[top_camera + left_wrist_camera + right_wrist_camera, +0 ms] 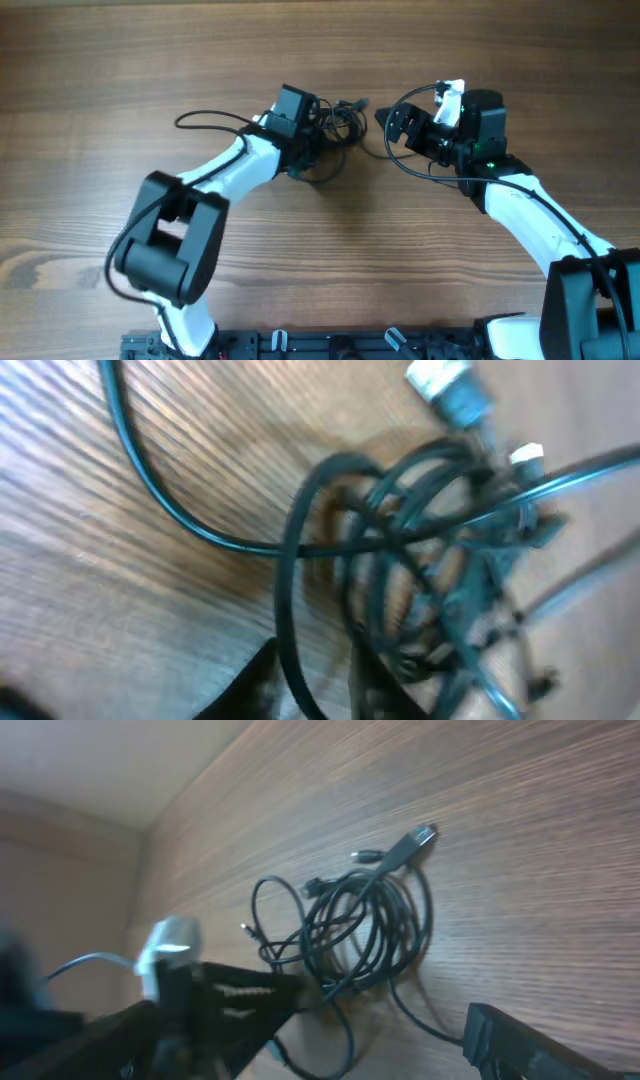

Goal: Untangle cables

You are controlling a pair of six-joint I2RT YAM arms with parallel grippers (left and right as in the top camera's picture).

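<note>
Wood-grain counter [120,60] fills every view, and the cables [338,118] lie on it as one knotted bundle. Light, limp, slippery cords are to be expected, best taken by a loose outer loop or the plug [418,837]. The left gripper [315,145] is set right at the bundle with a strand between its jaws, which are nearly closed. The right gripper [388,1005] is held just beside the bundle, jaws spread wide and empty.

Cables [342,116] lie on the table [100,80] between left gripper [318,132] and right gripper [393,121].
</note>
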